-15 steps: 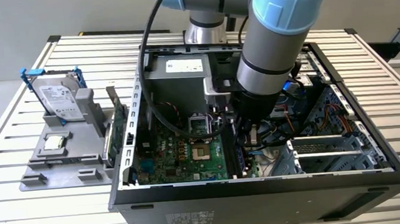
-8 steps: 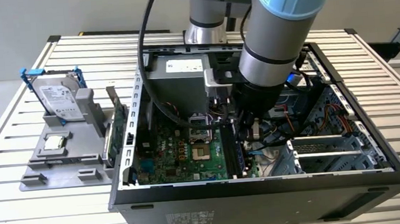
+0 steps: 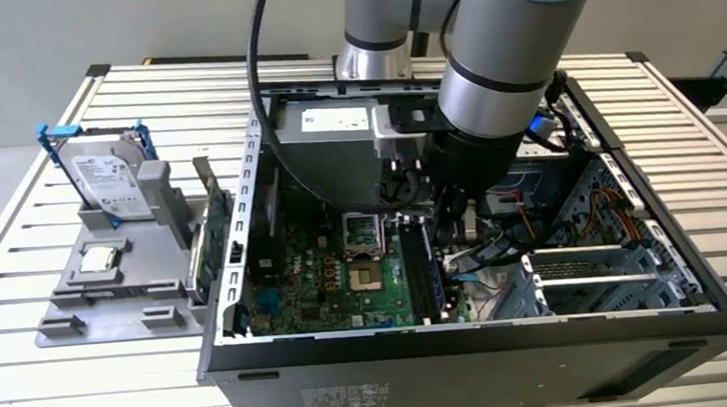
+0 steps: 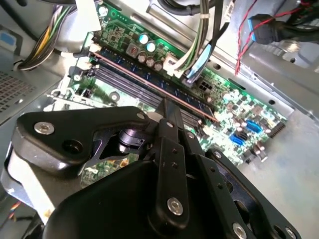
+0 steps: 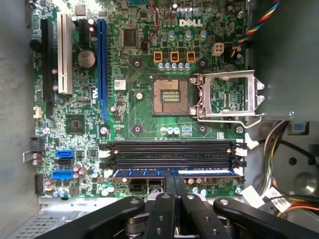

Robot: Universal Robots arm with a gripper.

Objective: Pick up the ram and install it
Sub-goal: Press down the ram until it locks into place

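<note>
Gripper: the black two-finger gripper [image 5: 174, 181] reaches into the open case over the memory slots; its fingers [image 4: 169, 117] are closed against each other at the top edge of the ram, with nothing between them, as seen in both wrist views.
Ram: the long, narrow bluish-green circuit-board stick [image 5: 174, 173] stands on edge in the slot of the bank nearest the gripper, lying along the slot from one end clip to the other. In the second wrist view it shows as a thin edge [image 4: 149, 82] running diagonally past the fingertips.
Seating depth: cannot tell whether the ram is pressed fully home.
Memory slots: the black parallel sockets [image 5: 169, 149] just beside the ram hold no modules.
Motherboard: the green printed board [image 5: 144, 117] lies flat on the case floor.
Processor socket: the square socket [image 5: 170, 96] sits beyond the slots, with its silver metal retention frame [image 5: 227, 97] swung open beside it.
Expansion slots: one white, one blue and one black long connector [image 5: 101, 69] run parallel near the far corner of the board.
Computer case: the black tower chassis [image 3: 475, 335] lies on its side on a slatted metal table [image 3: 43, 379], side panel off.
Robot arm: the grey and light-blue arm [image 3: 508, 69] descends into the case from above.
Parts fixture: a grey tray [image 3: 113, 288] at the exterior view's left of the case holds a silver hard drive with blue rails [image 3: 103, 174] and a green expansion card [image 3: 215, 223] standing on edge.
</note>
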